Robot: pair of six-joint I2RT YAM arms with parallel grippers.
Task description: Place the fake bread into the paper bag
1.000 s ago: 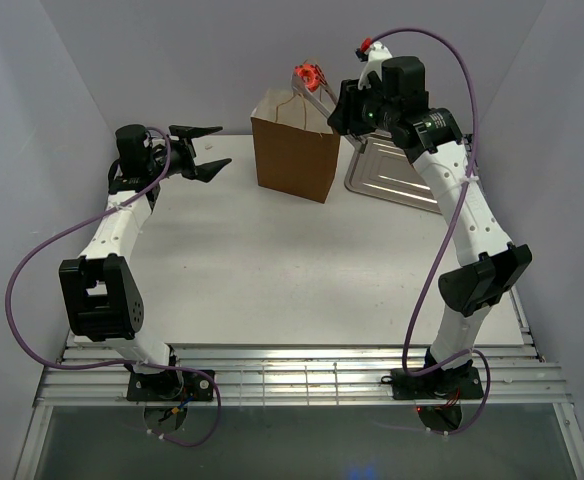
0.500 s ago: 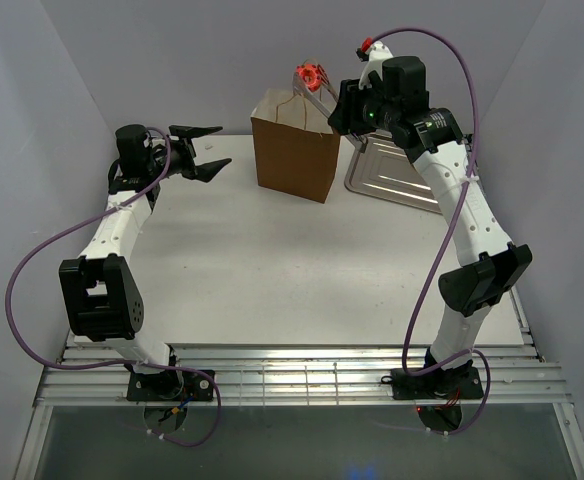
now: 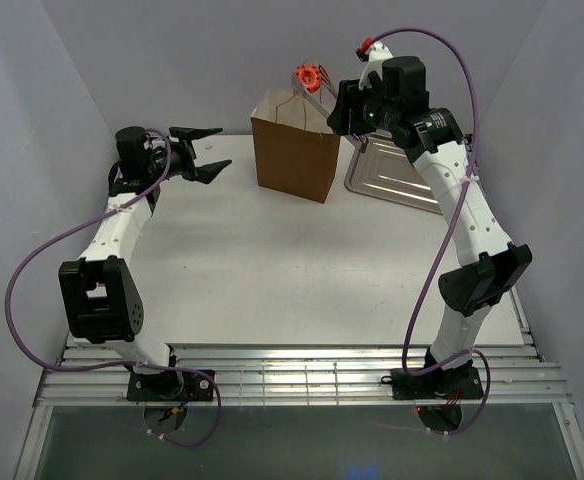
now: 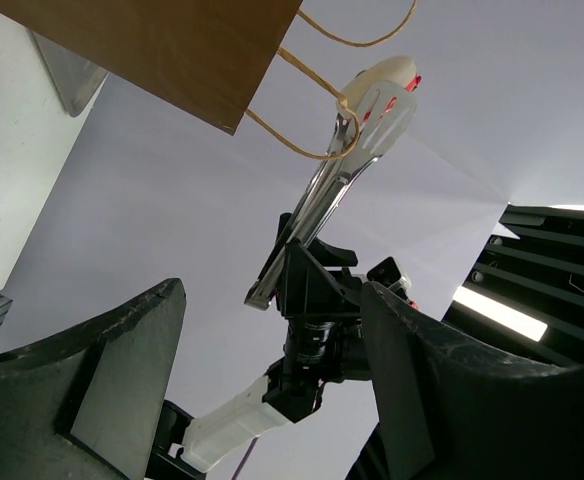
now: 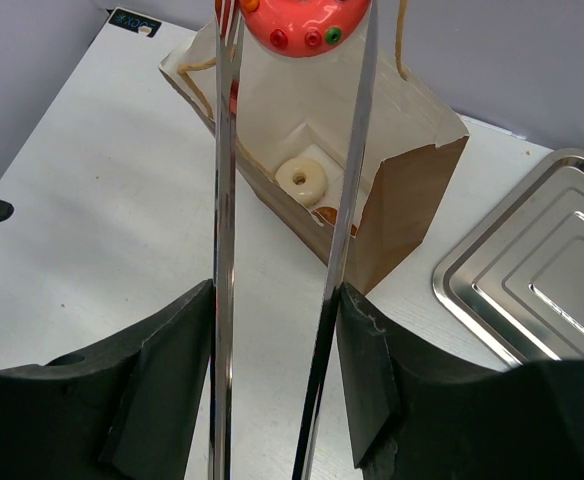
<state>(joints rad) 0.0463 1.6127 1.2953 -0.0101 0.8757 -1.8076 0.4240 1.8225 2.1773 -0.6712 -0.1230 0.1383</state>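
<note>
Above the open paper bag (image 5: 412, 205), the right gripper (image 5: 277, 300) clamped the tongs (image 5: 222, 200), whose tips pinched the red-topped tart (image 5: 307, 20). Only the right wrist view looked inside the bag, where a pale ring pastry (image 5: 302, 180) lay on the bottom. Overhead, the left gripper (image 3: 204, 150) hung spread and empty, well apart from the bag.

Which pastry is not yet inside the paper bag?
The red-topped tart, held in the tongs above the mouth of the paper bag; the pale ring already lies on its bottom.
</note>
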